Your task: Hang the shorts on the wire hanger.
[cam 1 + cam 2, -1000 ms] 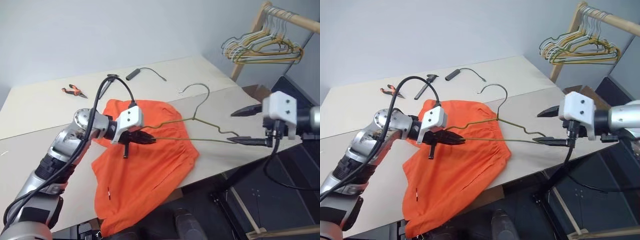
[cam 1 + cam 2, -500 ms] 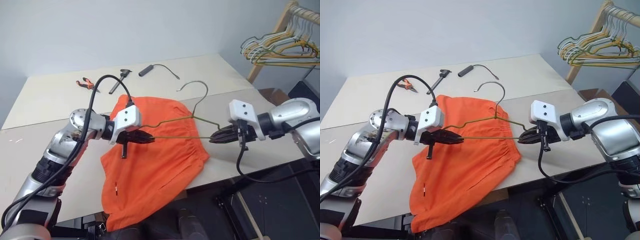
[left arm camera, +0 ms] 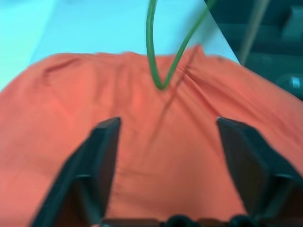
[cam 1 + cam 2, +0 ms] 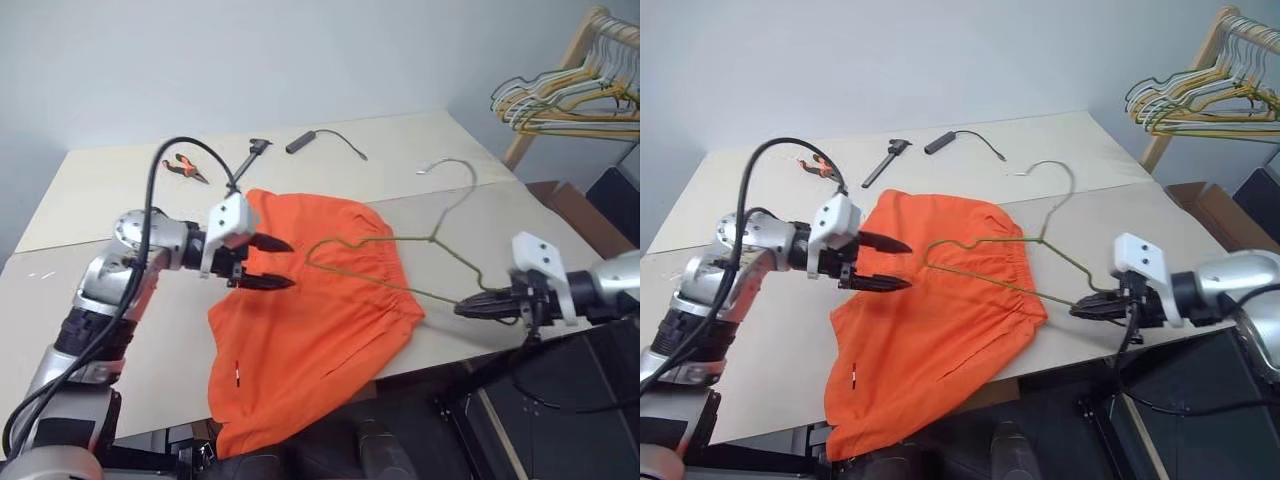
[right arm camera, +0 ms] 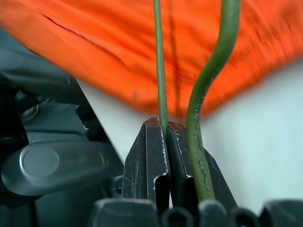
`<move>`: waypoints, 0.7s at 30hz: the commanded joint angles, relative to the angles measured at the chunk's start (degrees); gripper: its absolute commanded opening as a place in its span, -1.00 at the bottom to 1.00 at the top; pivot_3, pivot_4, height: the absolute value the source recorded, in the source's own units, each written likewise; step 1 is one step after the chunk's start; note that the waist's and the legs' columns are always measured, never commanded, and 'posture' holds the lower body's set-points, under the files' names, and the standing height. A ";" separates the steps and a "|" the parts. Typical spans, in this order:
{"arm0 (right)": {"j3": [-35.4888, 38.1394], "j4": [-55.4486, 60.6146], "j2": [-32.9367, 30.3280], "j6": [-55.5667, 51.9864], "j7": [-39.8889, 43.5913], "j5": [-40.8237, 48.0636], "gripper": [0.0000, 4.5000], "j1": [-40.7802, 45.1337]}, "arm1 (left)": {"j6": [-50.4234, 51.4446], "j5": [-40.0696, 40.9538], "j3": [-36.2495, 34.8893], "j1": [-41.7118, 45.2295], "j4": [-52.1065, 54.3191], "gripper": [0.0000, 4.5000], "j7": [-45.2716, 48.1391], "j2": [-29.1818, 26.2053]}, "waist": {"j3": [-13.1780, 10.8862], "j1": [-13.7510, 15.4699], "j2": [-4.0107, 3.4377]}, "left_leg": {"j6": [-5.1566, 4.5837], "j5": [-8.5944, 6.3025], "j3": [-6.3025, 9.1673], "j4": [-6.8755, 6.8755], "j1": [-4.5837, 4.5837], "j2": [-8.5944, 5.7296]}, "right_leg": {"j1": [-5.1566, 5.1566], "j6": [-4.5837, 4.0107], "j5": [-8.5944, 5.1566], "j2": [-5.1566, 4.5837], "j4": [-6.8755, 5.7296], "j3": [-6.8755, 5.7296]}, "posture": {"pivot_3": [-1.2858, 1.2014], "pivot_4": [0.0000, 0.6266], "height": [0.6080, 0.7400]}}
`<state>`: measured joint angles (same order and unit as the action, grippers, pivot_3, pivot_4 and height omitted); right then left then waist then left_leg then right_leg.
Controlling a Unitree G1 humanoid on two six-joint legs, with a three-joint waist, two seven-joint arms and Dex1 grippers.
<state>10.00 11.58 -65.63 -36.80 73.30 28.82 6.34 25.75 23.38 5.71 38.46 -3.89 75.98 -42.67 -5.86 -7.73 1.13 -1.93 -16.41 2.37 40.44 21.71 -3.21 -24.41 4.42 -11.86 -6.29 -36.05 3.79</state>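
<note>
The shorts (image 4: 310, 320) lie spread on the table (image 4: 110, 200), waistband toward the right side, with their lower part hanging over the near edge. The hanger (image 4: 400, 262) is held in the air above the waistband area, its hook (image 4: 452, 172) pointing toward the far side of the table.

The right gripper (image 4: 478, 308), near the table's right edge, has its fingers pressed together on the hanger's right corner; the right wrist view shows one thin wire pinched between the black fingertips (image 5: 161, 142) and a thicker-looking strand running just beside them, possibly touching.

The left gripper (image 4: 272, 264) hangs over the left part of the shorts with its fingers spread wide and nothing between them. In the left wrist view the hanger's left corner (image 3: 161, 85) lies ahead of the fingers, apart from them.

Pliers (image 4: 186, 168), a black tool (image 4: 252, 152) and a cable (image 4: 330, 140) lie at the far side. A bunch of hangers (image 4: 565, 98) hangs on a wooden rack at the right.
</note>
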 commanded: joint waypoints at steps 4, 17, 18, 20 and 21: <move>9.04 -3.98 2.76 -12.36 -7.40 4.23 -1.00 -5.47 | 4.15 8.00 -6.40 -2.58 6.39 0.98 1.29 -0.86 | 0.01 -0.07 -0.01 | -0.04 -0.02 -0.11 0.00 -0.24 0.02 | 0.16 0.01 0.00 -0.03 0.00 0.10 | -0.11 -0.81 1.00; 4.11 -9.71 5.93 -24.59 -13.19 6.05 -1.00 -0.64 | 4.99 11.63 -7.61 -6.12 12.28 0.98 -0.63 -0.49 | 0.01 0.83 -0.02 | -0.14 -0.08 -0.25 -0.02 -0.38 0.05 | 0.31 0.04 0.03 0.02 0.10 0.17 | -0.09 -0.77 1.00; 3.86 -9.66 5.70 -25.05 -12.57 6.47 -1.00 -0.57 | 5.05 11.76 -7.61 -6.27 12.52 0.98 -0.66 -0.62 | 0.01 0.84 -0.02 | -0.14 -0.09 -0.27 -0.02 -0.38 0.04 | 0.32 0.04 0.03 0.01 0.10 0.17 | -0.09 -0.77 1.00; 3.92 -9.16 5.51 -25.43 -11.83 7.24 -1.00 -0.81 | 5.28 11.99 -7.64 -6.49 12.95 0.98 -0.72 -0.84 | 0.01 0.84 -0.02 | -0.14 -0.08 -0.27 -0.02 -0.40 0.05 | 0.33 0.04 0.03 0.02 0.09 0.17 | -0.08 -0.76 1.00; 4.21 -9.13 5.39 -25.78 -11.37 7.88 -1.00 -0.88 | 5.43 12.10 -7.67 -6.55 13.15 0.98 -0.78 -0.92 | 0.01 0.85 -0.02 | -0.14 -0.08 -0.27 -0.02 -0.40 0.05 | 0.33 0.04 0.03 0.02 0.09 0.17 | -0.08 -0.75 1.00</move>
<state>12.80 0.72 -59.14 -61.98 60.70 35.08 4.62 31.06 34.13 -0.37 31.40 7.46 75.42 -42.73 -5.85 -6.89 1.11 -2.06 -16.49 2.10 40.43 21.31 -3.16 -24.07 4.46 -11.82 -6.26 -35.97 3.96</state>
